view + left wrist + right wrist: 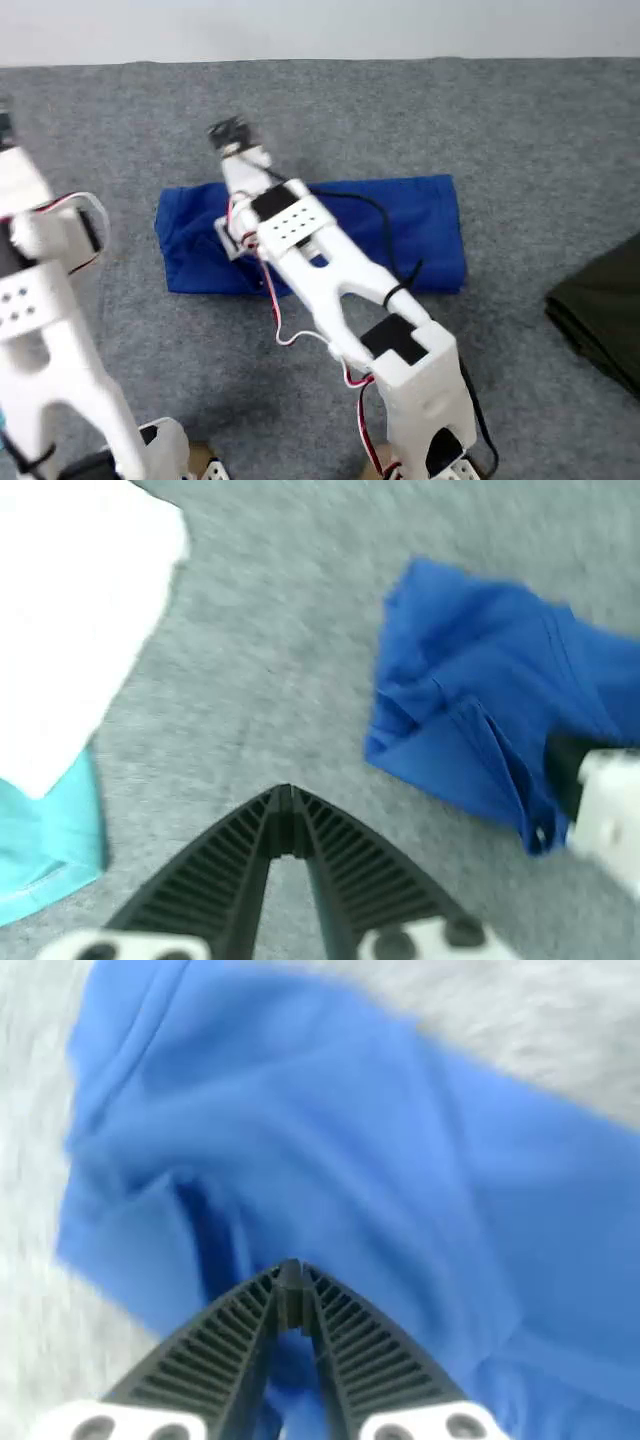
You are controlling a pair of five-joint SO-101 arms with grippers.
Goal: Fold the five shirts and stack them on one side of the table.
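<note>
A blue shirt (pixel 400 230) lies folded into a wide band on the grey table (pixel 520 130). My right arm stretches across it, and the right gripper (pixel 228 132) hangs near the shirt's far left corner. In the right wrist view that gripper (pixel 290 1272) is shut, its tips together just above the blue shirt (pixel 400 1160), with no cloth seen between them. The left gripper (pixel 290 795) is shut too, over bare table, with the blue shirt (pixel 480 710) a short way off. A white shirt (pixel 70 610) rests on a teal shirt (pixel 40 840) beside it.
A dark green shirt (pixel 600 310) lies at the table's right edge. The left arm (pixel 40 300) stands at the left front. Part of the right arm (pixel 610 810) shows at the blue shirt's corner. Grey table stretches beyond the blue shirt.
</note>
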